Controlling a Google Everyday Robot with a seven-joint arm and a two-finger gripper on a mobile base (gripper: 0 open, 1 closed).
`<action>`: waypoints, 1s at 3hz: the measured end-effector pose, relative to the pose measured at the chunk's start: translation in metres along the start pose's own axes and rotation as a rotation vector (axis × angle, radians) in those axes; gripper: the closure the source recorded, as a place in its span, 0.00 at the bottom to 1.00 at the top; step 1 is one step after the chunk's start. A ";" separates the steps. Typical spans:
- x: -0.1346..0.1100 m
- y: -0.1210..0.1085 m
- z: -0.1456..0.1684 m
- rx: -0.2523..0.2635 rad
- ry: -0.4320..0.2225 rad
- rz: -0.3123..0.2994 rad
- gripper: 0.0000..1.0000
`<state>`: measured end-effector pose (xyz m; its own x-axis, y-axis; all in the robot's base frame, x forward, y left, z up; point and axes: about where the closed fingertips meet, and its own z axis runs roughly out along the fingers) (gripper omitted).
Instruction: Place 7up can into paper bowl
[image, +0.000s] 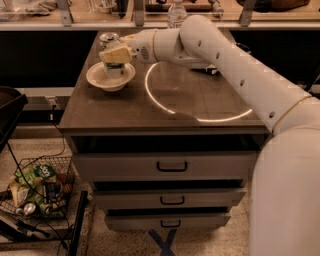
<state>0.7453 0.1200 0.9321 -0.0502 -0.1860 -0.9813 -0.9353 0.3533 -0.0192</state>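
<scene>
One arm (240, 75) reaches across the table (200, 107) from the wrist side, and its gripper (111, 54) sits at the far corner of the top; the pale fingers (122, 52) are clenched across the middle of the 7up can (109, 40), grasping it. The can is held just above the paper bowl (95, 77), directly under the fingers, its base over the bowl's hollow; its long axis runs vertical, silver top pointing up and showing above the fingers, lower body showing below them.

Just beyond the fingertips the bowl's rim ends and a narrow strip of tabletop follows before the table's side edge; past that edge the floor drops away to a wire basket (35, 187) of packets, well below the fingers. Behind the fingers, toward the wrist, the tabletop opens wide, crossed only by a bright ring of reflected light (150, 92). Toward the camera from the fingers there is a moderate stretch of bare wood before the front edge, with drawers (172, 166) beneath it. On the far side of the fingers the back edge is near, and a clear bottle (176, 12) stands just inside it.
</scene>
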 end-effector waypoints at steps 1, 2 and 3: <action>0.013 0.001 0.006 -0.012 0.010 0.012 1.00; 0.016 0.002 0.007 -0.015 0.011 0.015 1.00; 0.027 0.005 0.011 -0.026 0.023 0.032 1.00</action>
<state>0.7429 0.1265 0.9031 -0.0882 -0.1956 -0.9767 -0.9420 0.3351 0.0179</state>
